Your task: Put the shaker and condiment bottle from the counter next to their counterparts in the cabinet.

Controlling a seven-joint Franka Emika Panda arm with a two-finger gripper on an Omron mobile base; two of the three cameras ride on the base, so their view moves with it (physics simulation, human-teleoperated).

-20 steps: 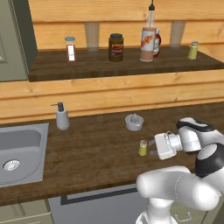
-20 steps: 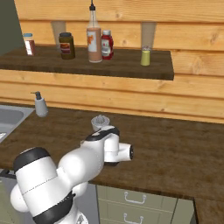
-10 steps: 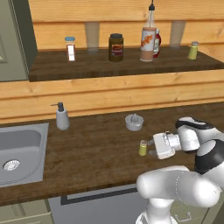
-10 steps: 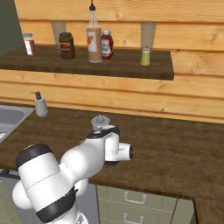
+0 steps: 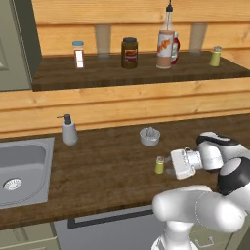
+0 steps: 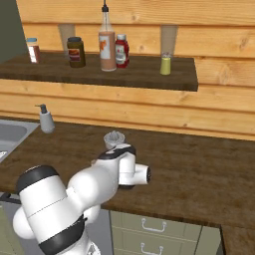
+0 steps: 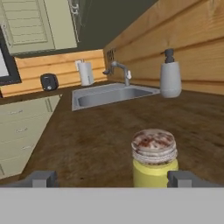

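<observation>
A small yellow-green shaker with a silver cap stands upright on the dark wood counter. My gripper lies level just to its right, open and pointing at it. In the hand view the shaker is close, right of centre near the right fingertip, and the gripper holds nothing. The tall condiment bottle of orange sauce stands on the cabinet shelf, touching or just in front of the squat red bottle. A second shaker stands at the shelf's right end.
A small grey bowl sits on the counter behind the shaker. Further left are a soap dispenser and the steel sink. A dark brown jar and a white red-striped jar stand on the shelf.
The hand has edged slightly left toward the shaker on the counter. The jaws stay open and the shaker has not moved.
</observation>
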